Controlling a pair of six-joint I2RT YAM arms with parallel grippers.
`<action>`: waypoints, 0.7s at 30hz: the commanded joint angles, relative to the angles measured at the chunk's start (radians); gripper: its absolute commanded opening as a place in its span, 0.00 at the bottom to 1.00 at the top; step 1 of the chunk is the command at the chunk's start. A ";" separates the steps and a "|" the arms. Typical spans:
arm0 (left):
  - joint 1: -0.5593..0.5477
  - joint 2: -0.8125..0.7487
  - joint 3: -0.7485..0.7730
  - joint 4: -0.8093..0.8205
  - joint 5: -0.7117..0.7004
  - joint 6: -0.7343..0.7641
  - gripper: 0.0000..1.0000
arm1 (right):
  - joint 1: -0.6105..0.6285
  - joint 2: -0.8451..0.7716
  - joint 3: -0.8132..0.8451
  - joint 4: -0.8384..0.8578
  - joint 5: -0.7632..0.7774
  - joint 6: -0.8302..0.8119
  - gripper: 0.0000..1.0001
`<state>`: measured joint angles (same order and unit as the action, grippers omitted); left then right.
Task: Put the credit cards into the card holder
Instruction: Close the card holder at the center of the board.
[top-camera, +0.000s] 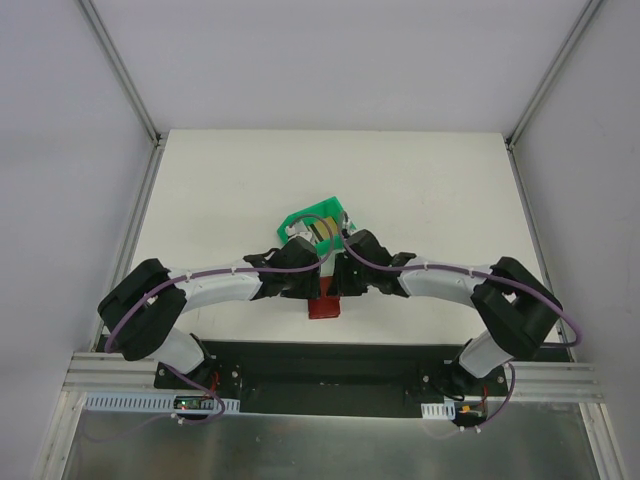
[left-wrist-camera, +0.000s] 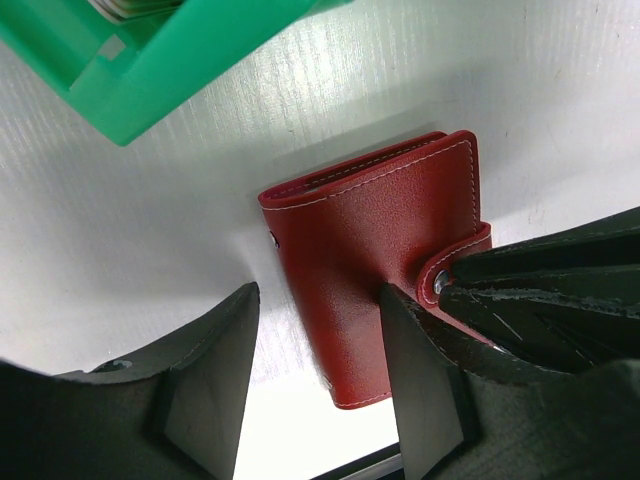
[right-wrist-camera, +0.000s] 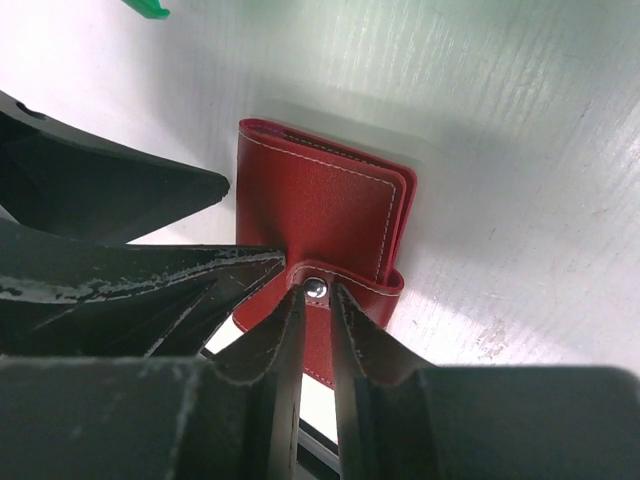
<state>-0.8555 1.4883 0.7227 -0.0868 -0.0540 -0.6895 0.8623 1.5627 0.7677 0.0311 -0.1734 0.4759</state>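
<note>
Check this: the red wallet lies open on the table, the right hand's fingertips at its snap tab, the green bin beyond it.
Not open: the wallet lies closed on the table, its snap tab fastened, as the right wrist view shows. The right hand is at the tab; the bin lies beyond.

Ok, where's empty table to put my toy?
The table is bare behind the green bin, up to the far edge, and at both sides beyond the arms. The middle is crowded: bin, card holder, left gripper and right gripper huddle together.
</note>
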 joint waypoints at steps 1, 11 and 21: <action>0.010 0.018 -0.023 -0.036 0.002 -0.001 0.50 | 0.027 0.030 0.068 -0.106 0.063 -0.031 0.18; 0.010 0.010 -0.037 -0.019 0.006 -0.019 0.50 | 0.050 0.088 0.123 -0.206 0.109 -0.040 0.17; 0.010 -0.008 -0.060 -0.005 0.000 -0.035 0.51 | 0.057 0.131 0.166 -0.269 0.114 -0.045 0.17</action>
<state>-0.8551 1.4773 0.7021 -0.0601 -0.0536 -0.7036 0.9031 1.6424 0.9230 -0.1749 -0.0902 0.4477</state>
